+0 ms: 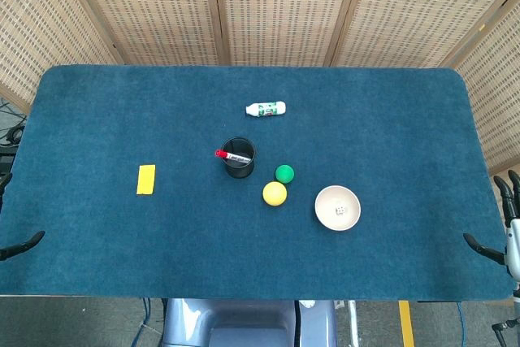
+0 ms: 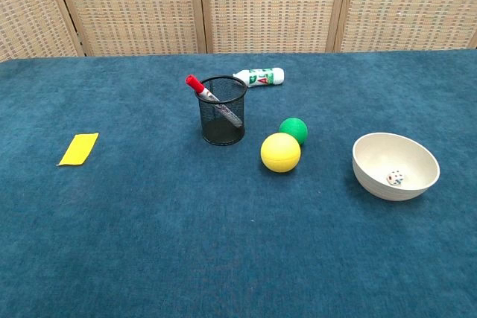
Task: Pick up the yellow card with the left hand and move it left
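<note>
**A:** How far along is this?

**B:** By the look of it, nothing is done. The yellow card point(image 1: 145, 179) lies flat on the blue table point(image 1: 97, 103), toward its left edge, and nothing touches it. The whole job is left: reach, grasp, lift, carry left.

**A:** And the left hand?

**B:** Only dark fingertips of the left hand point(image 1: 20, 245) show at the table's front-left corner, holding nothing. Little of it shows, but I can tell that the fingers are apart. The right hand point(image 1: 505, 225) sits off the front-right corner, fingers apart, empty.

**A:** Anything crowding the card?

**B:** No. The mesh cup point(image 1: 238, 158) with the marker point(image 1: 232, 154) is well apart, toward the middle. The yellow ball point(image 1: 275, 193), green ball point(image 1: 284, 173), bowl point(image 1: 337, 207) and white bottle point(image 1: 266, 109) all lie further right still.

**A:** Room to move it left?

**B:** Bare cloth runs from the card to the left edge. I'd judge that enough, though the edge is the limit to watch.
</note>
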Motion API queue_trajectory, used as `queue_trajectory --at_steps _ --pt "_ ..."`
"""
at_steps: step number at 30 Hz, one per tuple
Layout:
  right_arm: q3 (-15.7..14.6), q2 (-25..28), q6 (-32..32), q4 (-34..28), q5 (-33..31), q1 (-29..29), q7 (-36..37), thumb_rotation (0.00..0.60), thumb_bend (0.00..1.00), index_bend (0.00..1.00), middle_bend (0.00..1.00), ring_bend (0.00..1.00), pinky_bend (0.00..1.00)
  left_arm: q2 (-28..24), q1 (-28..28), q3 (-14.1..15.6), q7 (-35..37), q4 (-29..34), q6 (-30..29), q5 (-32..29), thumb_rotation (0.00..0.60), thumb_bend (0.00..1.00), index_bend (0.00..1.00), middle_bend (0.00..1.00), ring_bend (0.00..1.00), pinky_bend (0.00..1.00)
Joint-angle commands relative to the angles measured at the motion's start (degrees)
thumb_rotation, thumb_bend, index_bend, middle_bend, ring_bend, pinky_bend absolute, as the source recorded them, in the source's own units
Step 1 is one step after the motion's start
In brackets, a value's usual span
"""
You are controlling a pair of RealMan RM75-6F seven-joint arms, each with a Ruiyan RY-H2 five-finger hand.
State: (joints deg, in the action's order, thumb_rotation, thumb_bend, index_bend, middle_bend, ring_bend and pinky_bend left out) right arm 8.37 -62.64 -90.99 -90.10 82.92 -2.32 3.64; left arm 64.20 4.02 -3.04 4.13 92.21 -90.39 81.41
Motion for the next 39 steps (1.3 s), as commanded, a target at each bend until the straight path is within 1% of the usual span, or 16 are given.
queue_trajectory --at_steps 1,4,8,9,11,13,15,16,17,19,20,22,24,26,31,39 --pt "-0.1 0.0 0.2 0.0 0.0 0.0 0.1 0.6 0.0 0.0 0.0 0.0 0.0 0.0 0.1 0.1 -0.1 -0.2 0.6 0.2 0.6 0.0 0.0 0.0 0.0 0.0" --pt "-0.2 0.1 0.5 0.0 0.1 0.0 0.3 0.6 0.0 0.0 0.0 0.0 0.0 0.4 0.8 0.1 -0.6 -0.5 2.4 0.2 0.6 0.0 0.0 0.0 0.0 0.0" --pt "-0.2 0.2 1.0 0.0 0.0 -0.2 0.5 0.6 0.0 0.0 0.0 0.0 0.0 1.8 3.4 -0.5 -1.4 -0.6 6.1 0.5 0.6 0.0 0.0 0.0 0.0 0.0" --pt "-0.2 0.2 1.2 0.0 -0.1 -0.3 0.5 0.6 0.0 0.0 0.0 0.0 0.0 2.4 4.5 -0.9 -1.5 -0.7 7.6 0.5 0.6 0.0 0.02 0.0 0.0 0.0" --pt "-0.2 0.2 1.7 0.0 -0.2 -0.5 0.7 0.6 0.0 0.0 0.0 0.0 0.0 3.7 6.8 -1.7 -2.2 -0.8 10.8 -0.1 0.6 0.01 0.11 0.0 0.0 0.0" --pt "-0.2 0.2 2.2 0.0 -0.4 -0.7 0.8 0.6 0.0 0.0 0.0 0.0 0.0 5.3 9.4 -2.8 -3.5 -1.2 14.4 -1.3 0.6 0.06 0.29 0.0 0.0 0.0" --pt "-0.2 0.2 2.7 0.1 -0.5 -0.8 0.9 0.6 0.0 0.0 0.0 0.0 0.0 7.4 11.9 -4.0 -5.6 -2.2 17.7 -3.0 0.6 0.11 0.41 0.0 0.0 0.0" --pt "-0.3 0.2 2.9 0.1 -0.6 -0.9 0.9 0.6 0.0 0.0 0.0 0.0 0.0 8.4 12.8 -4.4 -6.6 -2.7 19.0 -3.8 0.6 0.13 0.45 0.0 0.0 0.0" --pt "-0.3 0.2 3.3 0.3 -0.7 -1.0 0.9 0.6 0.0 0.0 0.0 0.0 0.0 10.6 14.9 -5.3 -9.0 -4.0 21.7 -5.7 0.6 0.14 0.47 0.0 0.0 0.0" --pt "-0.4 0.0 4.5 0.8 -1.2 -1.4 1.0 0.6 0.0 0.0 0.0 0.0 0.0 15.3 18.5 -6.9 -13.4 -7.0 26.9 -10.6 0.6 0.18 0.48 0.0 0.0 0.0" --pt "-0.3 0.0 4.9 1.0 -1.5 -1.6 1.2 0.6 0.0 0.0 0.0 0.0 0.0 17.4 19.7 -7.8 -15.6 -8.5 27.9 -13.1 0.6 0.19 0.49 0.0 0.0 0.0" --pt "-0.1 0.0 5.5 1.4 -2.1 -1.8 1.7 0.6 0.0 0.0 0.0 0.0 0.0 20.0 20.9 -8.5 -18.4 -10.4 28.5 -15.8 0.6 0.22 0.49 0.0 0.0 0.0" --pt "0.0 0.0 6.0 1.6 -2.4 -1.9 2.1 0.6 0.0 0.0 0.0 0.0 0.0 21.5 21.7 -8.8 -20.0 -11.9 28.9 -17.4 0.6 0.23 0.49 0.0 0.0 0.0" --pt "0.0 0.0 6.3 1.7 -2.6 -2.0 2.4 0.6 0.0 0.0 0.0 0.0 0.0 22.5 22.2 -8.9 -20.6 -13.1 29.4 -18.3 0.6 0.24 0.49 0.0 0.0 0.0" --pt "-0.1 0.1 7.1 1.9 -3.0 -2.2 2.8 0.6 0.0 0.0 0.0 0.0 0.0 25.6 23.2 -8.9 -19.5 -17.7 30.4 -19.5 0.6 0.27 0.49 0.0 0.0 0.0" --pt "-0.2 0.2 7.3 1.9 -2.9 -2.3 3.0 0.6 0.0 0.0 0.0 0.0 0.0 27.6 23.8 -8.6 -19.3 -20.9 31.2 -20.5 0.6 0.27 0.49 0.0 0.0 0.0"
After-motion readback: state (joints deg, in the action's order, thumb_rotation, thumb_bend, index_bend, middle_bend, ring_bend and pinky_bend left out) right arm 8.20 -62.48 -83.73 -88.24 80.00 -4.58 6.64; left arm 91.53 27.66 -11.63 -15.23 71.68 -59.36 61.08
